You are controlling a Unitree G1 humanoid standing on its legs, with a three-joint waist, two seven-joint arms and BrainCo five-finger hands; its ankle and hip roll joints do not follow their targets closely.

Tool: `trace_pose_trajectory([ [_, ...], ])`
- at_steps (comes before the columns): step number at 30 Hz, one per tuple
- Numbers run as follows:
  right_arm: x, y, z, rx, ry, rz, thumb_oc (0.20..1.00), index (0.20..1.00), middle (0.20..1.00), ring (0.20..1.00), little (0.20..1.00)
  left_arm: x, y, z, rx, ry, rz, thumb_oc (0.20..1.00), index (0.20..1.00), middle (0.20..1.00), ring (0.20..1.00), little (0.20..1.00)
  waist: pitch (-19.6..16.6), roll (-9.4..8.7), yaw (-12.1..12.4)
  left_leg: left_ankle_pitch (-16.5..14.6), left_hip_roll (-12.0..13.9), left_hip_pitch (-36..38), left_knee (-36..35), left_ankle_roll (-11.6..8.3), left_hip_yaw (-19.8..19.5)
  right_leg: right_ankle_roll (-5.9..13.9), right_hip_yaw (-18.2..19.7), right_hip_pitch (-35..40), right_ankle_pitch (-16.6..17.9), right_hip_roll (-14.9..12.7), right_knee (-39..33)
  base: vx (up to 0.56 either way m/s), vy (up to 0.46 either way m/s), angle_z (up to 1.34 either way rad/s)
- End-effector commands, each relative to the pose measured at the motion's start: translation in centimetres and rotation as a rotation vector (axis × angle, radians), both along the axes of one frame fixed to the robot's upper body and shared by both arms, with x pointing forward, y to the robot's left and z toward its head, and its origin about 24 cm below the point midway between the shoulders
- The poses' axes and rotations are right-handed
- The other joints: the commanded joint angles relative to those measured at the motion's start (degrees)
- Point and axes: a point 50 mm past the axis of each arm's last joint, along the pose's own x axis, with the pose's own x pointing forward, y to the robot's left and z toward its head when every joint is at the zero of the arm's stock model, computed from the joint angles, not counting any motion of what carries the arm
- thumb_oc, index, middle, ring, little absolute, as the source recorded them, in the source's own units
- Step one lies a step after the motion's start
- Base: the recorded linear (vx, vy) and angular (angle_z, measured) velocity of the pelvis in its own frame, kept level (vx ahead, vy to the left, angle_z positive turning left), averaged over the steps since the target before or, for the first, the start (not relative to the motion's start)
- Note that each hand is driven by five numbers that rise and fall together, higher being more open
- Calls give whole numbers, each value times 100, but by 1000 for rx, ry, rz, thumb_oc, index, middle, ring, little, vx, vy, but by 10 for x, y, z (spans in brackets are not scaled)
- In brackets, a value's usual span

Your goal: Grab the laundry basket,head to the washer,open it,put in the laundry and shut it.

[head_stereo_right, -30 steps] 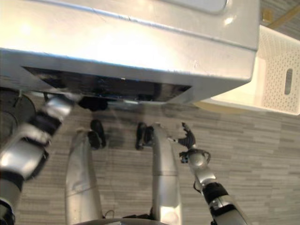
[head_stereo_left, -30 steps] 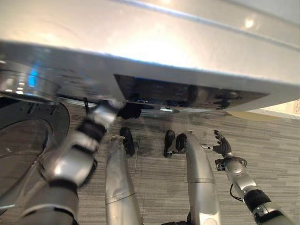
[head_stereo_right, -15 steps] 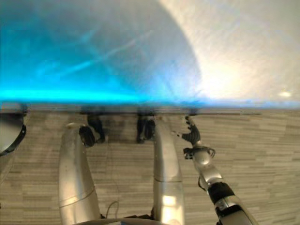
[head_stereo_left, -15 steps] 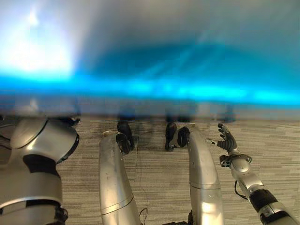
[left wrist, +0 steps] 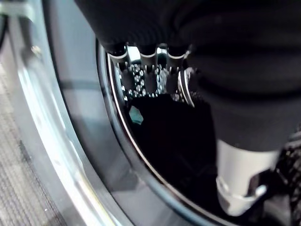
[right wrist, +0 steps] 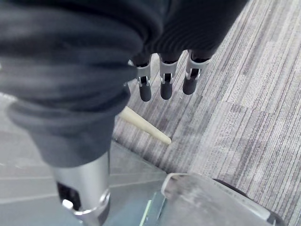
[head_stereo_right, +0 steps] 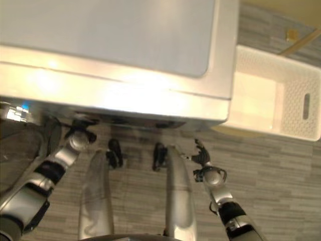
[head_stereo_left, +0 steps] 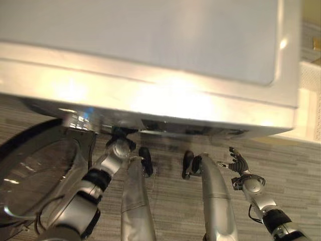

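Observation:
The silver-grey washer [head_stereo_left: 150,45] stands right before me, seen from above. Its round glass door [head_stereo_left: 35,175] hangs open at the left. My left hand [head_stereo_left: 120,146] reaches under the front edge to the opening. In the left wrist view its fingers [left wrist: 143,70] point straight into the dark drum [left wrist: 160,150] and hold nothing; the perforated wall [left wrist: 136,84] and a small teal patch [left wrist: 135,114] show past them. My right hand [head_stereo_right: 202,156] hangs open over the carpet, its fingers [right wrist: 162,80] straight and empty. The white laundry basket [head_stereo_right: 291,80] sits on a chair right of the washer.
Grey striped carpet [head_stereo_left: 291,165] covers the floor in front of the washer and to its right. The open door takes up the space at my lower left. The basket stands close against the washer's right side.
The camera has swung, so the whole picture shifted. My left arm, already reaching under the washer's edge half a second ago, now stretches out to the washer's opening. The right hand has kept its pose.

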Motion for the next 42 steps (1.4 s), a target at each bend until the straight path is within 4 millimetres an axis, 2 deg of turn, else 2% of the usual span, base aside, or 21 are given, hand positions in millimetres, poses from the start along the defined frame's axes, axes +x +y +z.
trace_pose_trajectory([
  [1,-15,-13,-11,-71,63,-9,1000,1000,1000,1000,1000,0,2,4,-73,-27,-15,1000,1000,1000,1000,1000,-412,86,-91,-327,-54,818,-579,52,-69,474,320,729,621,-13,-1546,83,13,12],
  [5,-37,-28,-31,-95,178,-55,1000,1000,1000,1000,1000,-44,14,-48,-209,131,66,1000,1000,1000,1000,1000,-388,90,14,19,-260,2402,-1961,5,80,625,275,2174,974,29,-2742,118,26,3],
  [7,-52,-34,-43,-80,249,-86,1000,1000,1000,1000,1000,-81,22,-85,-324,254,171,1000,1000,1000,1000,1000,-481,108,83,388,-357,3421,-2928,19,222,705,175,3138,1339,54,-3654,176,31,-20],
  [8,-52,-34,-43,-80,249,-86,1000,1000,1000,1000,1000,-81,22,-85,-324,254,171,1000,1000,1000,1000,1000,-463,105,86,395,-359,3452,-2946,18,226,705,176,3164,1343,55,-3665,224,31,-22],
  [9,-60,-36,-49,-70,282,-99,1000,1000,1000,1000,1000,-94,24,-97,-347,297,203,1000,1000,1000,1000,1000,-499,108,94,468,-365,3806,-3238,5,269,747,142,3475,1419,62,-3912,224,5,-11],
  [10,-73,-41,-58,-68,340,-120,1000,1000,1000,1000,1000,-119,25,-119,-413,385,269,1000,1000,1000,1000,1000,-625,127,125,619,-398,4347,-3726,-16,326,814,112,3964,1543,117,-4320,292,5,-5],
  [12,-89,-46,-67,-64,406,-144,1000,1000,1000,1000,1000,-147,29,-141,-454,493,334,1000,1000,1000,1000,1000,-924,171,117,767,-484,4940,-4349,-50,399,865,77,4504,1640,201,-4865,321,-21,-12],
  [17,-106,-47,-76,-44,460,-162,1000,1000,1000,1000,1000,-177,33,-160,-438,619,377,1000,1000,1000,1000,1000,-1242,229,101,869,-521,5589,-4916,-114,466,878,17,5127,1598,301,-5303,178,-39,1],
  [18,-106,-47,-76,-41,461,-161,1000,1000,1000,1000,1000,-179,33,-161,-440,625,387,1000,1000,1000,1000,1000,-1261,239,102,898,-506,5650,-4976,-129,487,875,21,5167,1582,322,-5319,126,-72,2],
  [19,-88,-43,-70,-110,430,-118,1000,1000,1000,1000,1000,-156,27,-154,-432,571,351,1000,1000,1000,1000,1000,-1367,196,171,800,-851,5454,-4575,-134,-144,856,755,5391,1887,455,-6002,51,-39,1],
  [26,-90,-44,-72,-117,447,-129,1000,1000,1000,1000,1000,-159,23,-157,-439,585,341,1000,1000,1000,1000,1000,-1417,246,183,892,-925,5459,-4996,-61,-280,938,746,5301,1981,439,-6092,-7,62,-7],
  [29,-74,-36,-66,-145,413,-83,1000,1000,1000,1000,1000,-147,30,-147,-444,520,363,1000,1000,1000,1000,1000,-1164,285,197,1036,-878,5199,-5044,-14,-214,1079,934,4517,2120,498,-5510,-283,75,-32],
  [30,-72,-33,-66,-147,409,-70,1000,1000,1000,1000,1000,-141,33,-143,-437,501,364,1000,1000,1000,1000,1000,-1092,287,225,1096,-844,5063,-5016,11,-193,1094,978,4417,2017,562,-5258,-329,40,-62],
  [32,-74,-28,-68,-145,411,-52,1000,1000,1000,1000,1000,-132,39,-135,-422,461,367,1000,1000,1000,1000,1000,-971,342,342,1300,-753,4798,-4906,76,-140,915,866,4595,1432,635,-4237,-351,36,-38],
  [33,-74,-28,-68,-145,411,-52,1000,1000,1000,1000,1000,-132,39,-135,-422,461,366,1000,1000,1000,1000,1000,-982,346,345,1305,-747,4783,-4905,74,-139,913,868,4582,1443,641,-4243,-176,-7,5],
  [35,-78,-25,-70,-135,417,-46,1000,1000,1000,1000,1000,-135,39,-136,-437,462,377,1000,1000,1000,1000,1000,-1073,398,472,1534,-710,4683,-5084,83,-133,822,986,4910,1313,777,-3295,-203,-46,9],
  [37,-81,-26,-71,-143,418,-53,1000,1000,1000,1000,1000,-141,42,-138,-427,473,395,1000,1000,1000,1000,1000,-1110,339,558,1616,-737,4572,-5143,57,-97,835,1036,5130,1293,784,-3430,-184,-131,9],
  [38,-75,-22,-67,-121,387,-53,1000,1000,1000,1000,1000,-141,39,-138,-438,467,385,1000,1000,1000,1000,1000,-1124,232,695,1835,-704,4351,-5173,-73,-119,646,984,5617,795,870,-4276,-190,-181,18],
  [39,-75,-22,-67,-121,387,-53,1000,1000,1000,1000,1000,-141,39,-138,-438,467,385,1000,1000,1000,1000,1000,-1127,234,695,1837,-701,4348,-5173,-75,-121,644,983,5619,801,873,-4287,-227,-195,13],
  [41,-71,-26,-64,-126,369,-73,1000,1000,1000,1000,1000,-138,33,-138,-452,469,373,1000,1000,1000,1000,1000,-996,333,734,2340,-507,3961,-5329,-483,-49,477,926,5567,757,1128,-5061,-334,-138,-16],
  [42,-71,-26,-64,-126,369,-73,1000,1000,1000,1000,1000,-138,33,-138,-452,469,373,1000,1000,1000,1000,1000,-996,333,734,2340,-507,3961,-5329,-483,-49,477,926,5567,757,1128,-5061,-348,-85,5],
])
